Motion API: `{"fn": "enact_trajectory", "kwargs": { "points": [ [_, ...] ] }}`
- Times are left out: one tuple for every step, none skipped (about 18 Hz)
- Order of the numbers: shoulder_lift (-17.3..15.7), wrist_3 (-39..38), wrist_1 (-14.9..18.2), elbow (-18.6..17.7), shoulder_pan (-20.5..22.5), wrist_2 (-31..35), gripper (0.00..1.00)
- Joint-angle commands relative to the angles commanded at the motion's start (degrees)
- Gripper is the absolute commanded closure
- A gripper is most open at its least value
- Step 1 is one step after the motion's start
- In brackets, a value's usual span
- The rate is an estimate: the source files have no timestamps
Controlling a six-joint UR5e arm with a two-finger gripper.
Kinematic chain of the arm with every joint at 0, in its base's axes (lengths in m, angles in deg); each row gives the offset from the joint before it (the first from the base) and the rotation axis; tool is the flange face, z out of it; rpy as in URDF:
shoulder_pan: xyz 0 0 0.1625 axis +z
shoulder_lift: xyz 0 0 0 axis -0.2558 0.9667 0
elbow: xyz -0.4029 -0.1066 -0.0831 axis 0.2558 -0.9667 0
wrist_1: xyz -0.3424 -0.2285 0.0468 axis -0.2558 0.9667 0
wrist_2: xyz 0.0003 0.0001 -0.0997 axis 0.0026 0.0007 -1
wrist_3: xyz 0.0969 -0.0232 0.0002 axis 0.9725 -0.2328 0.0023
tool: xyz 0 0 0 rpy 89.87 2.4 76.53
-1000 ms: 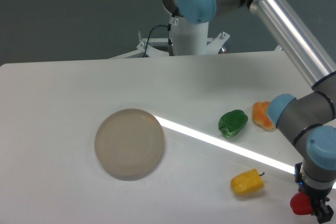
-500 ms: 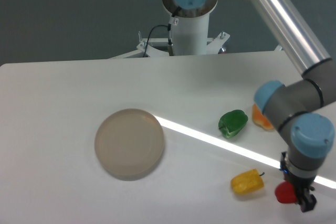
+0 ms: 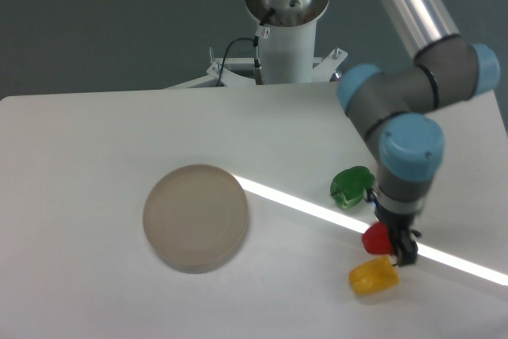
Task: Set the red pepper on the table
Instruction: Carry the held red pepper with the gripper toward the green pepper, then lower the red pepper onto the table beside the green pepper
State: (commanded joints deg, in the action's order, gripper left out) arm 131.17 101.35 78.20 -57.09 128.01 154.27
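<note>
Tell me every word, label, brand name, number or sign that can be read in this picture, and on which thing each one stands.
There are none. No readable text shows on the arm, the gripper, the red pepper, the yellow pepper, the green pepper, the round disc or the table.

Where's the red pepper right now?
The red pepper is in the gripper, right of centre in the camera view, just above the yellow pepper and below the green pepper.
</note>
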Motion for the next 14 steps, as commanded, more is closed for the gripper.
{"fn": "enact_trajectory", "kwargs": {
  "points": [
    [-0.8,-0.26,-0.09,-1.33,-0.96,0.0,0.37],
    [-1.15,-1.57,-0.09,-2.3,-1.75,0.0,0.37],
    [-1.33,-4.37,-0.09,-3.09,-2.28,0.0,0.37],
    [-1.68,-7.88,-0.18,-3.53,-3.16,0.09,0.37],
    [-1.6,-10.78,-0.26,-3.71,-4.38,0.09,0.37],
    [-1.34,-13.16,-0.44,-3.63,-5.35,0.09,0.37],
    [-1.07,-15.1,-0.88,-3.62,-5.89,0.09,0.37],
    [-0.81,-17.12,-1.4,-3.71,-6.24,0.0,0.37],
    [-0.54,-19.05,-1.58,-3.63,-6.59,-0.09,0.37],
    [-0.02,-20.29,-2.02,-3.62,-6.77,-0.09,0.37],
    [0.33,-21.17,-2.55,-3.62,-6.86,-0.26,0.37],
    [0.86,-21.88,-2.99,-3.54,-6.86,-1.22,0.37],
    [1.56,-23.97,-3.16,-3.1,-6.86,-3.32,0.37],
    [2.35,-25.82,-3.34,-2.75,-6.77,-4.3,0.37]
  ]
}}
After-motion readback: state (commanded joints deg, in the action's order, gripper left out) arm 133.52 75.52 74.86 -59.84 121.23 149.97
